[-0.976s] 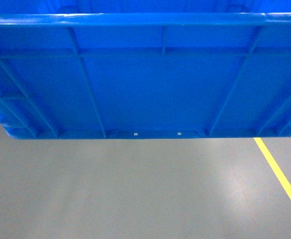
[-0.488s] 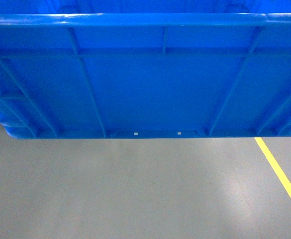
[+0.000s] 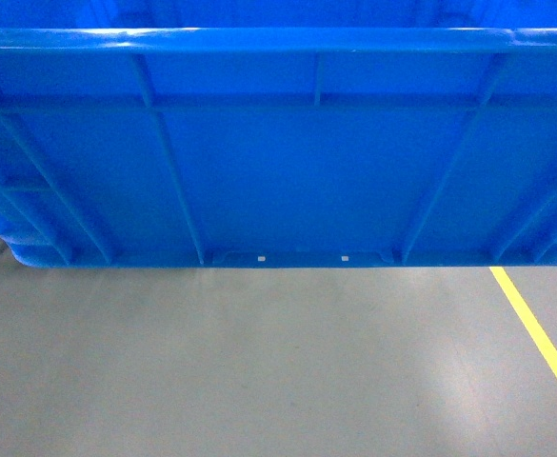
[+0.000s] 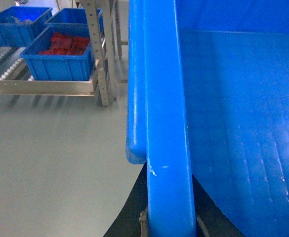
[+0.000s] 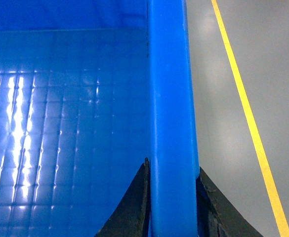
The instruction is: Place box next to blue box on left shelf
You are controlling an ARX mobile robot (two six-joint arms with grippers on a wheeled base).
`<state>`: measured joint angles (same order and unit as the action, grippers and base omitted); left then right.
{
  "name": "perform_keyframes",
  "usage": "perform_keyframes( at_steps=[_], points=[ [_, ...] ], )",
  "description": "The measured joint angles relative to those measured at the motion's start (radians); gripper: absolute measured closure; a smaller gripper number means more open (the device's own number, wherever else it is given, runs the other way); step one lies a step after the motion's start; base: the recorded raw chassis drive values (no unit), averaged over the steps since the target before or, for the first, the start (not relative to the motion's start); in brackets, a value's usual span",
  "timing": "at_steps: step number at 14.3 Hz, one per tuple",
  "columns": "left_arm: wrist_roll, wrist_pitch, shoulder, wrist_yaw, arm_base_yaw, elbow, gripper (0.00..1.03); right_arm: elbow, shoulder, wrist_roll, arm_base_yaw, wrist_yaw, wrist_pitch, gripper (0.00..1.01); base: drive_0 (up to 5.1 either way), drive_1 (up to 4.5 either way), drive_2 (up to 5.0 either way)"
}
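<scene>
Box [image 3: 297, 162] rim clamped by both grippers; no readable writing.

The box [image 3: 288, 162] fills the head view, its ends cut by both side edges, and it hides both arms. In each wrist view its rim covers the gap of the left pincer [image 4: 170, 229] and the right pincer [image 5: 173, 217], whose black fingers [image 5: 132, 207] run off the bottom edge
</scene>
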<state>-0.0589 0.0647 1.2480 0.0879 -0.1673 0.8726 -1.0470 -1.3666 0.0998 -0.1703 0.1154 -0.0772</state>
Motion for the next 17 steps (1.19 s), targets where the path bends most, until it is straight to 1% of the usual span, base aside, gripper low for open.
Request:
perform_keyframes(
  at_steps=[17],
  points=[
    [-0.001, 0.003, 0.000, -0.001, -0.002, 0.000, 0.97, 0.000, 0.000, 0.000, 0.000, 0.003, 0.003, 0.83, 0.0, 4.37, -4.3]
  ],
)
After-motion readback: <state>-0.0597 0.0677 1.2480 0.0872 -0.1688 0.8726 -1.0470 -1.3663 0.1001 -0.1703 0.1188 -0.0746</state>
